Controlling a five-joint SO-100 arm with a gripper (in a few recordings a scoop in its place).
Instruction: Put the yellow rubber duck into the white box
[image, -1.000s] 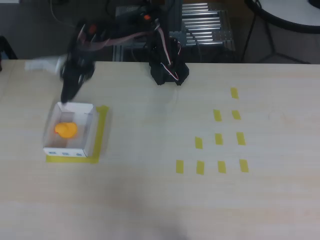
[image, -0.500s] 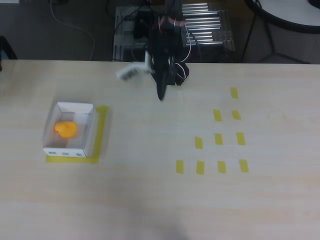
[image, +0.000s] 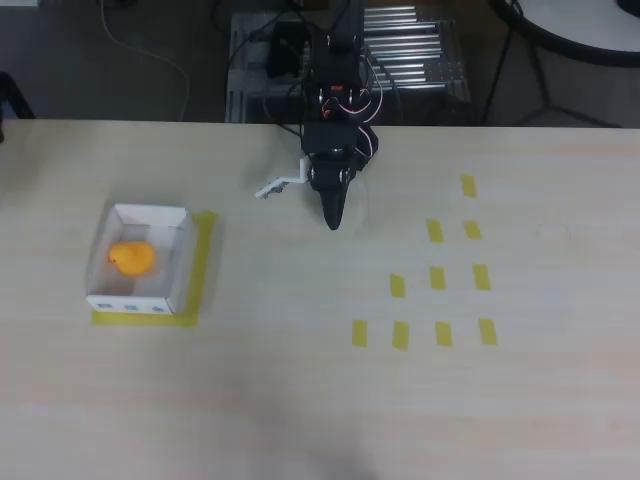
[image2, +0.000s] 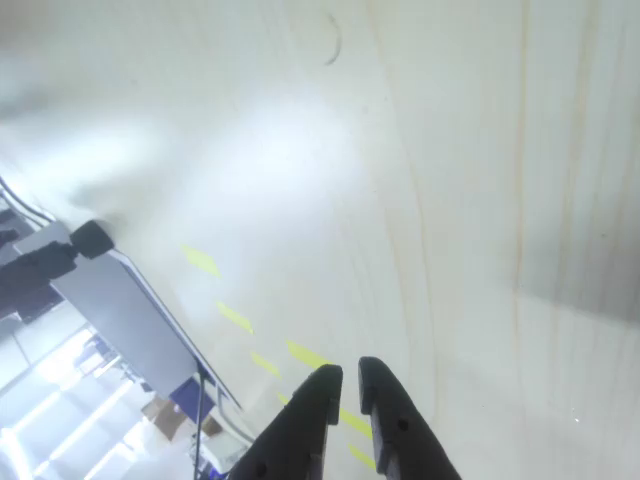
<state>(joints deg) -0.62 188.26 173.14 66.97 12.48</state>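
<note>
The yellow rubber duck is seen lying inside the white box on the desk, well apart from the clenched, empty claw.

The duck is seen in the overhead view as a small, rounded yellow-orange blob, sat inside the box, a bit left of its middle. The box is a small white open-topped cardboard thing with thin walls, and little blue marks are visible along its near outer side. It's parked on the left part of the table, sitting square and upright.
</note>
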